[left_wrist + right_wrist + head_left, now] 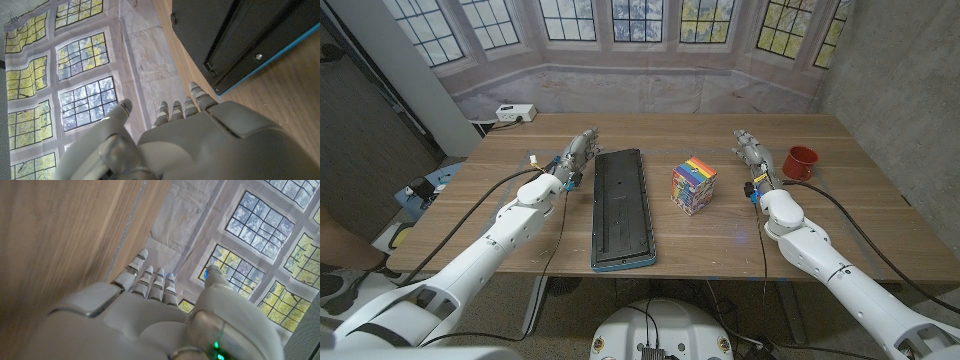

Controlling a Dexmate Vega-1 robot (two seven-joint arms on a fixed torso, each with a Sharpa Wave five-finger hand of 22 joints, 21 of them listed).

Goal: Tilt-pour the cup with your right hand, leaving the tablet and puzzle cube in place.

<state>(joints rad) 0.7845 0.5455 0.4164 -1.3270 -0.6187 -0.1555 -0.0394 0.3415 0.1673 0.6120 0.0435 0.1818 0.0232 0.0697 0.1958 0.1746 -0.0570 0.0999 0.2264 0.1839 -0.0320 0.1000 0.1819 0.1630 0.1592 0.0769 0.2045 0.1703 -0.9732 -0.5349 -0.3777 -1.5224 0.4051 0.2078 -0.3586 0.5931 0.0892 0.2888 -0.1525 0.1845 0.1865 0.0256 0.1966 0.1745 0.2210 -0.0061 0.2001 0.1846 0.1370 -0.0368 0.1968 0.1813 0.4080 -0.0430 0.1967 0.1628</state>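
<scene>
Over on the left, the left hand sits near the table's far side with its fingers stretched out straight and close together, holding nothing. The left wrist view confirms it: fingers extended, thumb apart, nothing in the palm. Just to that hand's right lies the tablet, a long black slab with a blue edge, running lengthwise from near the far side toward the front edge, close beside the hand; whether they touch I cannot tell. In the left wrist view the tablet's corner is just past the fingertips.

Moving along, the puzzle cube, rainbow-striped on top, stands between the tablet and the right hand, nearer the right hand.

Now the right hand: fingers straight and extended, nothing in them, and the right wrist view shows those fingers reaching over bare wood. The red cup stands upright just to the right of this hand, apart from it, unheld.
</scene>
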